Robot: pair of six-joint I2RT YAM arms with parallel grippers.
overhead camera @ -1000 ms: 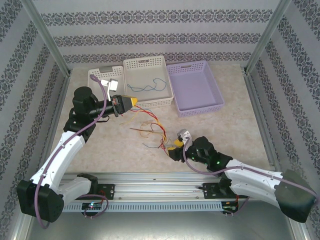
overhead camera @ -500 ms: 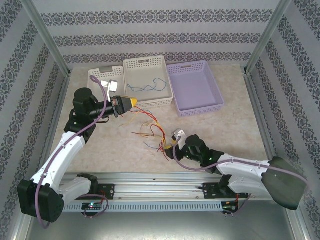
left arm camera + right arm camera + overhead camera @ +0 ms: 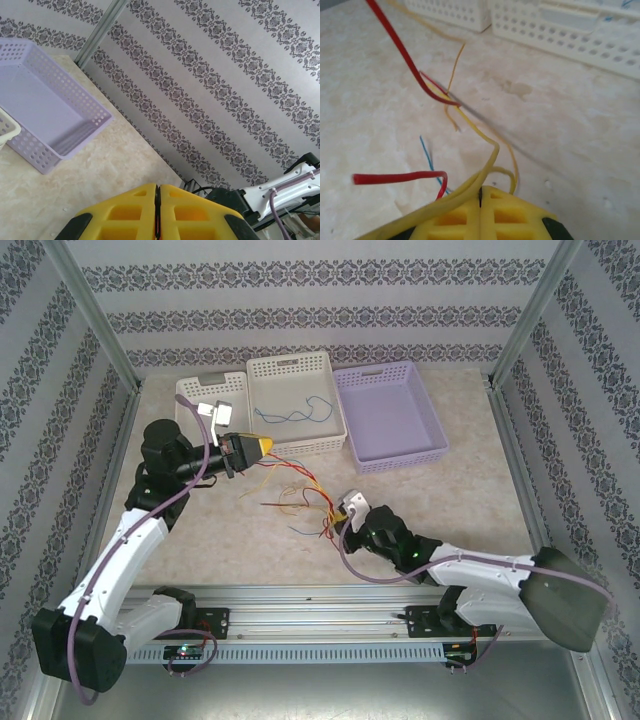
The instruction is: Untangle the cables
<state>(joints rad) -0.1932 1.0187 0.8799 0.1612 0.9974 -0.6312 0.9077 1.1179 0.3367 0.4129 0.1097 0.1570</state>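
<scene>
1. The right gripper (image 3: 343, 525) (image 3: 480, 192) sits low over the beige marbled tabletop (image 3: 460, 490). Its yellow fingers are pressed together on yellow strands of the thin red, yellow and blue cables (image 3: 305, 495) (image 3: 440, 95).
2. The left gripper (image 3: 264, 445) (image 3: 157, 197) is raised, jaws pinched on the tangle's other end.
3. The white perforated plastic basket (image 3: 290, 362) beyond holds one loose blue cable (image 3: 295, 412).
4. The small white basket (image 3: 190, 390) to its left looks empty.
5. The lilac perforated basket (image 3: 375, 372) (image 3: 45, 115) stands just beside it on the right.

Along the far edge of the marbled desk (image 3: 470, 500) stand a small white basket (image 3: 190, 390) left, a larger white basket (image 3: 290, 380) beside it, and a purple basket (image 3: 385, 415) right.
</scene>
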